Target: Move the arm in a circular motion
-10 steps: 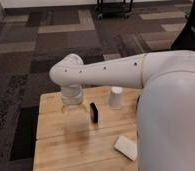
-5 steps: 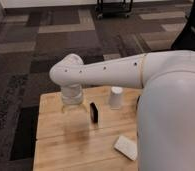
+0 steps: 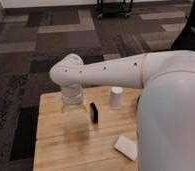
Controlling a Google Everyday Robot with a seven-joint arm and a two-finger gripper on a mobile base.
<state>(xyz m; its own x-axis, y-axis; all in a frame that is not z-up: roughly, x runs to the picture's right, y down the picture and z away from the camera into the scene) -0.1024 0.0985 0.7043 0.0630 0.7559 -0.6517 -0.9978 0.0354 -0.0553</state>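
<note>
The large glossy white arm (image 3: 121, 72) reaches from the right edge across to the left over the wooden table (image 3: 61, 145). Its elbow bends down at the left, ending in a translucent gripper (image 3: 73, 106) that hangs just above the table's back left part. A small black object (image 3: 94, 112) stands on the table just right of the gripper, apart from it.
A small white cup (image 3: 116, 97) stands upside down on the table behind the arm. A flat white packet (image 3: 126, 147) lies near the front right. The arm's thick base segment (image 3: 171, 120) fills the right side. Patterned carpet (image 3: 41, 45) surrounds the table; a dark cart (image 3: 113, 7) stands far back.
</note>
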